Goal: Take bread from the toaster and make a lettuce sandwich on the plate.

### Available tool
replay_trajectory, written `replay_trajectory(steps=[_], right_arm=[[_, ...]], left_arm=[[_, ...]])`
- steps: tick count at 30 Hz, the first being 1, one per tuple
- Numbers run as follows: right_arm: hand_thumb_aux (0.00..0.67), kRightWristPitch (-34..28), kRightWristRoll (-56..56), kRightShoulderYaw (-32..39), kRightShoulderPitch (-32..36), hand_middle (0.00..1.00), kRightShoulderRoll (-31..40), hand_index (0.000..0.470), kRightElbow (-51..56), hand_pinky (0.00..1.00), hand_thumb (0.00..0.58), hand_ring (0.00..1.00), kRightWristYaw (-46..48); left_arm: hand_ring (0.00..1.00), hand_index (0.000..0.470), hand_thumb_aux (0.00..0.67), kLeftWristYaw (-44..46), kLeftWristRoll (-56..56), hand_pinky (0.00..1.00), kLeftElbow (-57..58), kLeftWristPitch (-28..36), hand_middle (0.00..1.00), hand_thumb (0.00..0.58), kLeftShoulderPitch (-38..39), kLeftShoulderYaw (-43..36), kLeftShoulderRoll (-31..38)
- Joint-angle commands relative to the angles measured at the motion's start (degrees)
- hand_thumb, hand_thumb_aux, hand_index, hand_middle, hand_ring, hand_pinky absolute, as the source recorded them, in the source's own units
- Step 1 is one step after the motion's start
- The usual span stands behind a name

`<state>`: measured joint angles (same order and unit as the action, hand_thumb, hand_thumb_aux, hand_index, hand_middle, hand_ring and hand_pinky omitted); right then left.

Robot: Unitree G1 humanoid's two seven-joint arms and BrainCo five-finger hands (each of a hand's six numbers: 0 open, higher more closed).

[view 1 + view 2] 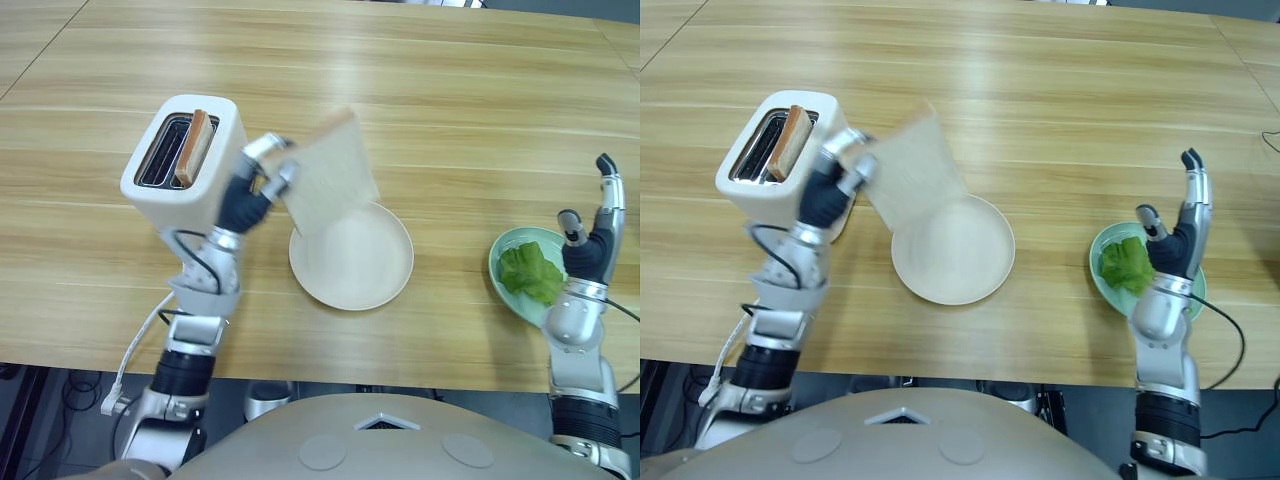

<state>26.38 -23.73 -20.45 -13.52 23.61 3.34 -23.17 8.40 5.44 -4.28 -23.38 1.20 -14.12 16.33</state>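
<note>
First slice in transit. My left hand [262,180] is clamped on the edge of a bread slice [335,170], held tilted over the far-left rim of the plate [385,290]. The slice is blurred; its low corner may be touching the plate, I can't say. A second slice [195,147] stands in the toaster [170,200]. My right hand [592,240] is upright with fingers spread, holding nothing, above the lettuce [530,272] in the green dish [500,248]. Next, I judge: lay the slice flat mid-plate, then let go.

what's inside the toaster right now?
One bread slice stands in the toaster, in the slot nearer the left hand; its lower part is hidden. The other slot looks empty, though its bottom can't be seen.
</note>
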Motion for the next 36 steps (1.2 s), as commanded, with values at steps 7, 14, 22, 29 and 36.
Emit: replay_trajectory(steps=[7, 14, 22, 29, 36], right_arm=[[0.0, -3.03, -5.83, -2.71, -2.54, 0.0, 7.61, 0.0, 10.04, 0.0, 0.0, 0.0, -3.37], [0.0, -4.03, -10.17, 2.77, -2.35, 0.0, 10.39, 0.0, 19.23, 0.0, 0.0, 0.0, -4.61], [0.0, -11.82, -18.4, 14.17, -0.44, 0.0, 15.46, 0.0, 23.96, 0.0, 0.0, 0.0, 1.5], [0.394, -16.82, -19.16, 17.98, 0.13, 0.0, 17.65, 0.271, 26.24, 0.0, 0.482, 0.0, 2.37], [0.67, -17.9, -18.44, 19.26, -0.56, 0.0, 18.46, 0.46, 24.74, 0.0, 0.58, 0.0, 1.55]], left_arm=[[1.0, 0.46, 0.67, 2.48, 11.42, 1.0, 26.39, -4.42, 1.0, 0.58, -6.13, -5.28, 1.68], [1.0, 0.46, 0.67, -6.93, 21.03, 1.0, 45.7, -7.08, 1.0, 0.58, -15.46, -7.88, 1.12], [0.71, 0.0, 0.0, -10.53, 28.61, 0.71, 47.23, -7.98, 0.71, 0.0, -14.8, -12.23, 2.96], [0.67, 0.0, 0.0, -11.43, 30.05, 0.67, 34.03, -6.56, 0.67, 0.0, -9.68, -10.83, 5.76], [0.66, 0.0, 0.0, -6.56, 28.04, 0.66, 17.41, -2.97, 0.66, 0.0, -2.87, -9.02, 6.94]])
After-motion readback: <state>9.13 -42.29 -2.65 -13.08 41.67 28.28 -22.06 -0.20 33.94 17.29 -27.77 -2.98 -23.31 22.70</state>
